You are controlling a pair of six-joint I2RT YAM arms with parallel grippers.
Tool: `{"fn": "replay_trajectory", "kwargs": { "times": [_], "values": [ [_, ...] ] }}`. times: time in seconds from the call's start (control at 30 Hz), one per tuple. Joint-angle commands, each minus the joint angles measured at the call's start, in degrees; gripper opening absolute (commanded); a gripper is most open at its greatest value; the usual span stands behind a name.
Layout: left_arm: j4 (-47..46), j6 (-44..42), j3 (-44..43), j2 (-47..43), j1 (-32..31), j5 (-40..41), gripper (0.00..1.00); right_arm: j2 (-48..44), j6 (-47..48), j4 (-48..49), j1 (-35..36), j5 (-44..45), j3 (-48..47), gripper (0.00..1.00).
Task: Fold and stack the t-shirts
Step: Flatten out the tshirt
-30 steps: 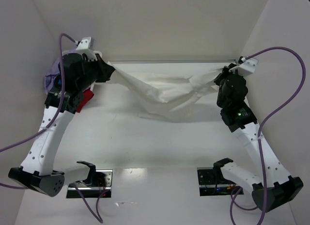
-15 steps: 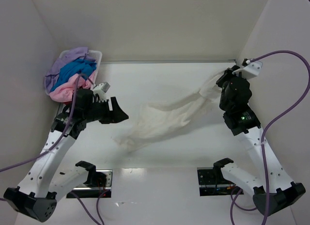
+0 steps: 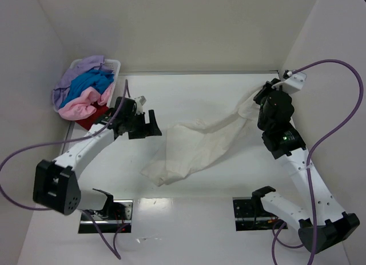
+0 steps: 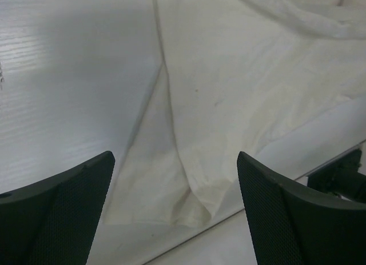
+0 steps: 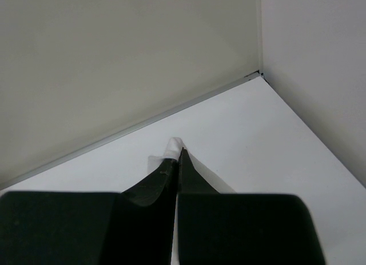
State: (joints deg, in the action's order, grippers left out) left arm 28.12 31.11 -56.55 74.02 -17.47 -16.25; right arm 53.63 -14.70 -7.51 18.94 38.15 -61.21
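Jaws spread wide, the left gripper (image 3: 150, 124) hovers beside the cream-white t-shirt (image 3: 194, 144). It lies rumpled mid-table (image 3: 206, 93), one end lifted by the right gripper (image 3: 258, 100). The lilac, blue, pink and red shirts (image 3: 90, 83) sit heaped in the basket (image 3: 116, 63). The left wrist view shows cloth and bare table below empty fingers (image 4: 68, 208). In the right wrist view, closed jaws pinch a white scrap. Nothing looks folded or stacked yet.

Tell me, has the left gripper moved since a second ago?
Yes; the left gripper moved rightward and nearer, away from the basket, toward the cream-white t-shirt.
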Motion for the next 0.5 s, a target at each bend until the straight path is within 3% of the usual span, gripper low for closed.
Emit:
{"fn": "replay_trajectory", "kwargs": {
  "times": [0.0,0.1,0.47],
  "values": [
    [-6.75,-2.81,-2.85,5.85,-0.72,2.53,0.95,-0.28,-0.33,2.23,-0.39,0.87,0.83,0.00],
    [-9.38,-3.43,-7.16,14.54,-1.24,2.54,0.95,0.25,-0.86,2.23,-0.39,0.87,1.36,0.00],
    [-15.90,-3.96,-17.79,31.26,-1.25,0.61,0.90,0.78,-0.86,2.76,-0.39,0.26,2.94,0.00]
  ]
}}
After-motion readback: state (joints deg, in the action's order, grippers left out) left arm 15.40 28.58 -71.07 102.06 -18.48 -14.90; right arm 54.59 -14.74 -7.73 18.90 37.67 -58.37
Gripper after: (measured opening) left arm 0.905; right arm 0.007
